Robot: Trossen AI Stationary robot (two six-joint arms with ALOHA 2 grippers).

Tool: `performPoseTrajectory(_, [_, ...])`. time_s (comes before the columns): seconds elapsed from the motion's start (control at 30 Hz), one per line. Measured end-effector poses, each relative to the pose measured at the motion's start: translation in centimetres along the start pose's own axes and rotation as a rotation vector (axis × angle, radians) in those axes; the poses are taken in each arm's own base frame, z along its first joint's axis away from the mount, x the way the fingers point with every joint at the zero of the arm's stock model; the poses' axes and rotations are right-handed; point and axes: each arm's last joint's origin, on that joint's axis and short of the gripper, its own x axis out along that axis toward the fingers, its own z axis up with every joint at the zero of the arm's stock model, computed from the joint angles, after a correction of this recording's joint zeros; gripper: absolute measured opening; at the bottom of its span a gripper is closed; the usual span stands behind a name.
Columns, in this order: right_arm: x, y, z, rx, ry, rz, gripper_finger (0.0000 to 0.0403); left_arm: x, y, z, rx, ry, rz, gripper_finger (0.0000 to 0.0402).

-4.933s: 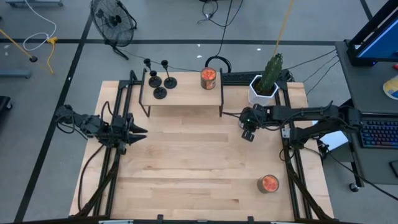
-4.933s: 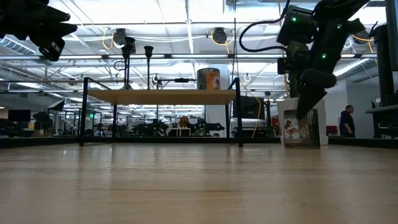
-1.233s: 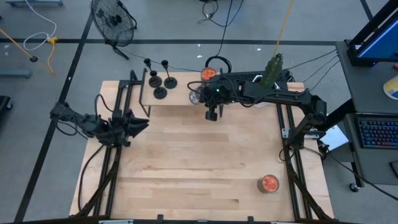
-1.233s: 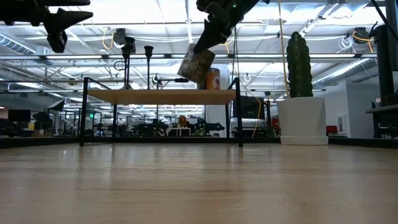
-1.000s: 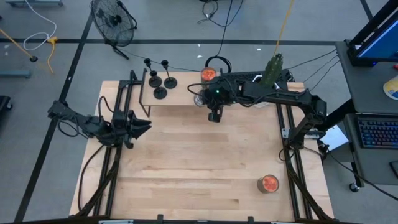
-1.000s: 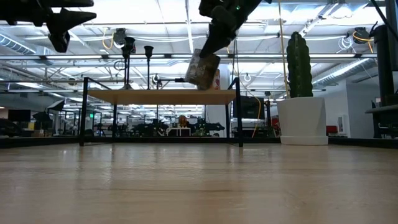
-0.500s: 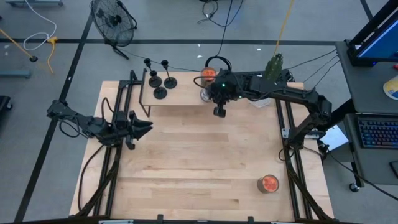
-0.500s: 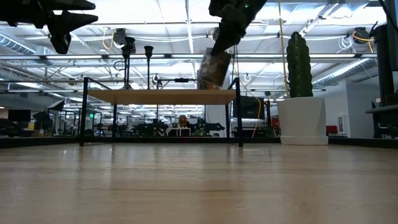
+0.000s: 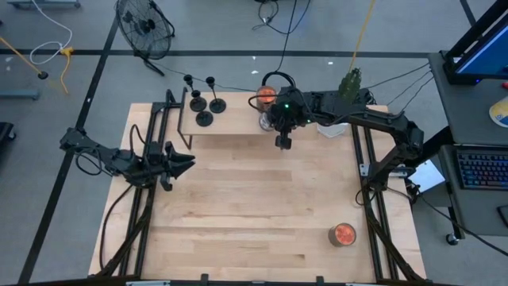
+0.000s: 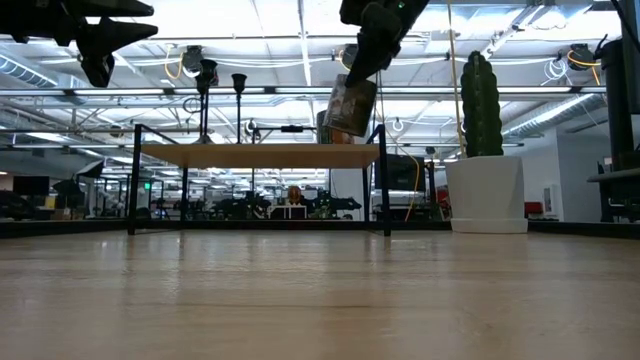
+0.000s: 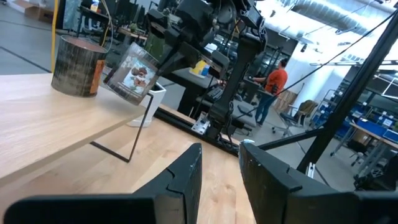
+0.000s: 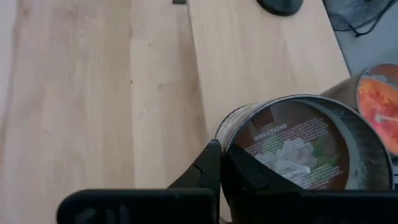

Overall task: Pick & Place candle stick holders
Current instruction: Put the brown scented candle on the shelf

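Three black candle stick holders (image 9: 204,110) stand on their disc bases at the left end of a raised wooden shelf (image 9: 234,125); the low view shows their stems (image 10: 238,105). No gripper is near them. My right gripper (image 9: 271,121) is shut on a printed candle tin (image 10: 350,105) above the shelf's right end, next to an orange-topped tin (image 9: 266,96) standing there. My left gripper (image 9: 187,163) hangs open and empty over the table's left side, clear of the shelf. My right gripper pinches the tin's upper rim (image 12: 225,140), one finger (image 12: 208,167) on the outer wall and the other over the round face with the printed label. The fingers come slanting from above. The tin hangs tilted below them, clear of the shelf top.
A cactus in a white pot (image 9: 343,102) stands at the far right corner. Another orange-topped tin (image 9: 343,234) sits on the table near the right front. Black frame rails run along both table sides. A person (image 11: 273,84) stands far off in the room.
My right gripper has carried the tin up and leftward to the shelf's right end, closer to the orange-topped tin standing there. The tin has stayed tilted and clear of the shelf.
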Motion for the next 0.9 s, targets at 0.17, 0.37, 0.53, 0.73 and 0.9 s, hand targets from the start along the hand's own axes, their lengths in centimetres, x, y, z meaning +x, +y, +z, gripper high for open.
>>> performPoseTrajectory(0.17, [0.7, -0.1, 0.2, -0.002, -0.009, -0.007, 0.0, 0.0, 0.0, 0.0, 0.0, 0.0, 0.0, 0.0113])
performPoseTrajectory(0.37, [1.7, -0.1, 0.0, 0.0, 0.022, 0.001, 0.0, 0.0, 0.0, 0.0, 0.001, 0.0, 0.001, 0.0113])
performPoseTrajectory(0.53, [2.3, -0.1, 0.1, -0.001, 0.023, -0.001, 0.0, 0.0, 0.0, 0.0, 0.001, 0.0, 0.0, 0.0113])
performPoseTrajectory(0.73, [2.3, -0.1, 0.0, 0.005, 0.025, 0.0, 0.0004, 0.0, 0.0, 0.0, 0.002, 0.001, 0.0, 0.0113])
performPoseTrajectory(0.9, [2.3, -0.1, 0.2, 0.005, 0.015, -0.002, 0.003, 0.0, 0.0, 0.0, 0.002, 0.001, 0.0, 0.0113])
